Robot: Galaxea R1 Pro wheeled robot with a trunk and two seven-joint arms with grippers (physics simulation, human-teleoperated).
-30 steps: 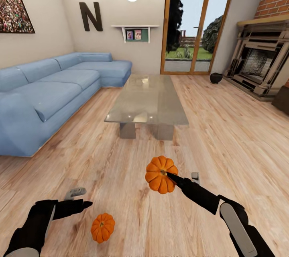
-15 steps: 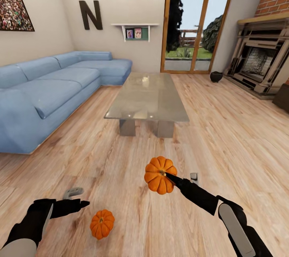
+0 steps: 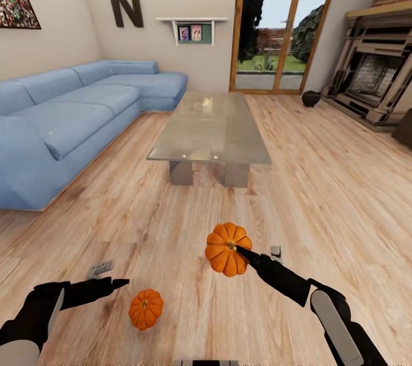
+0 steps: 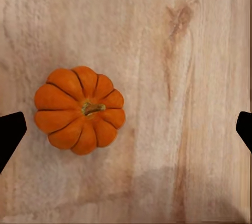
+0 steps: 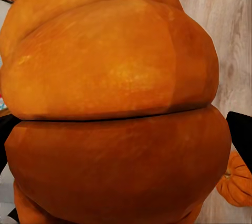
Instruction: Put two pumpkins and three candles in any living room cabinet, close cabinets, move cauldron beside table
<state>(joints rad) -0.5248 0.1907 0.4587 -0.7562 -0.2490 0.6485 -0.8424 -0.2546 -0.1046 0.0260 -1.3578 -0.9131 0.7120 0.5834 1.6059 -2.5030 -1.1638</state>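
— Down by the robot's own arms, what was there?

— Two pumpkins. The right gripper point(image 3: 236, 247) was clamped on the held pumpkin point(image 3: 228, 249), lifted above the wooden floor point(image 3: 320, 183); in the right wrist view that pumpkin point(image 5: 115, 103) bulged between the dark fingertips point(image 5: 240, 132), with the other one peeking past its edge point(image 5: 239, 179).

— And that second pumpkin?

— The loose pumpkin point(image 3: 145, 309) sat upright on the boards, stem up, just beside the left gripper point(image 3: 117, 283) in the head view. From the left wrist camera it point(image 4: 80, 109) lay between the spread fingertips point(image 4: 9, 132), nearer one tip than the other, and neither tip touched it. That gripper's fingers stood wide apart, holding nothing.

— Where was the table?

— The table point(image 3: 209, 131) stood ahead in the middle of the room, glossy top, with a blue sofa point(image 3: 68, 120) to its left.

— The cauldron?

— A small black pot point(image 3: 311, 98), probably the cauldron though it was tiny at that distance, rested on the floor near the fireplace point(image 3: 377, 80) and the glass door point(image 3: 280, 23), well apart from the table.
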